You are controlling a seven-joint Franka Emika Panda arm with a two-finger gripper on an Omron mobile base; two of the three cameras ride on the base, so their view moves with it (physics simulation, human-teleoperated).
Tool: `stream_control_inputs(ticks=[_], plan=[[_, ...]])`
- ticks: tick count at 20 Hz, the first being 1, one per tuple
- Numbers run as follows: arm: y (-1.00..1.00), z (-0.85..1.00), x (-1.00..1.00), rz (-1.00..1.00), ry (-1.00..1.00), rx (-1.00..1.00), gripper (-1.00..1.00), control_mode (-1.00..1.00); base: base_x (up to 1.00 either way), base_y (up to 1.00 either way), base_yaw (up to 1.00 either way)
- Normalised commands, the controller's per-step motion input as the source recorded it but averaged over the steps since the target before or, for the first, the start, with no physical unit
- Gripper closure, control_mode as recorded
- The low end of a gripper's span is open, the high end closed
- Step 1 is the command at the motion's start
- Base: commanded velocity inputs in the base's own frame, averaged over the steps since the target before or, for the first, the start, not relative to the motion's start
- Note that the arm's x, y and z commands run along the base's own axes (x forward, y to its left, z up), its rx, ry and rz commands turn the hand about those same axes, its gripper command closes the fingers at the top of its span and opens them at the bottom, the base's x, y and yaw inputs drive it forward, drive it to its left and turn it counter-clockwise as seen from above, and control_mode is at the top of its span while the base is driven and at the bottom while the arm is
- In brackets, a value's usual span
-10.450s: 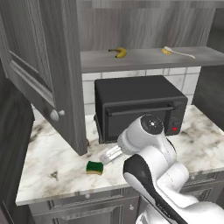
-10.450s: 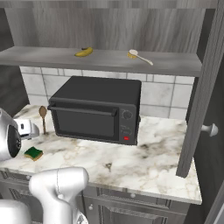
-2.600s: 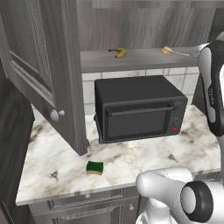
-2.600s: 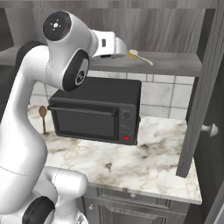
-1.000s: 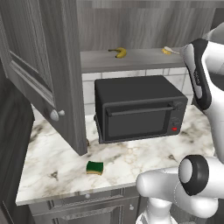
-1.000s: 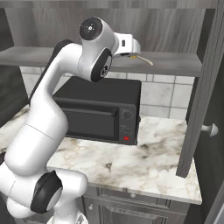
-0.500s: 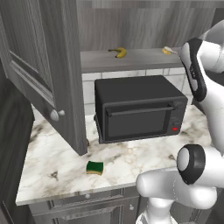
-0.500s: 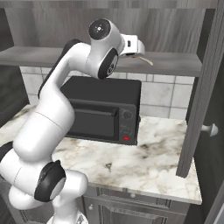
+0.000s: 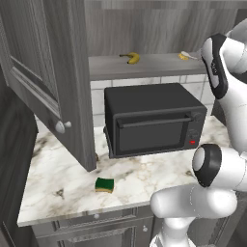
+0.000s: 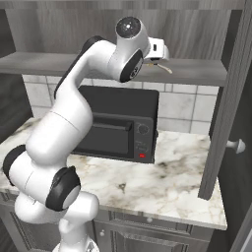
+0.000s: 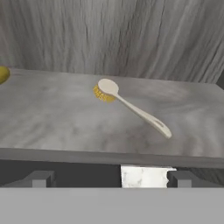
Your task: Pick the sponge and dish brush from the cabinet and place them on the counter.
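Fingers spread wide, now nearer dish brush on cabinet shelf

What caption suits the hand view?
Open gripper faces the dish brush lying on the cabinet shelf.

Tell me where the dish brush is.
The dish brush lies flat on the cabinet shelf, right of the banana, above the microwave.

A black box-shaped microwave oven stands against a wall of white square tiles. Below are dark grey wood-grain drawer fronts. The room at the far left side is dim and dark.
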Motion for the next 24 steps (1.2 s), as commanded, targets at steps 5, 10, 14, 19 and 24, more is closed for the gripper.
stream_control_inputs(ticks=[5, 10, 14, 19, 24], plan=[[-0.02, -0.13, 0.12, 0.04, 0.0, 0.0, -1.0, -1.0, 0.0, 0.0, 0.0], [-0.04, -0.17, 0.18, 0.04, 0.0, 0.0, -1.0, -1.0, 0.0, 0.0, 0.0], [-0.02, -0.17, 0.2, 0.04, 0.0, 0.0, -1.0, -1.0, 0.0, 0.0, 0.0], [-0.07, -0.05, 0.23, 0.04, 0.0, 0.0, -1.0, -1.0, 0.0, 0.0, 0.0], [-0.12, 0.0, 0.31, 0.04, 0.0, 0.0, -1.0, -1.0, 0.0, 0.0, 0.0]])
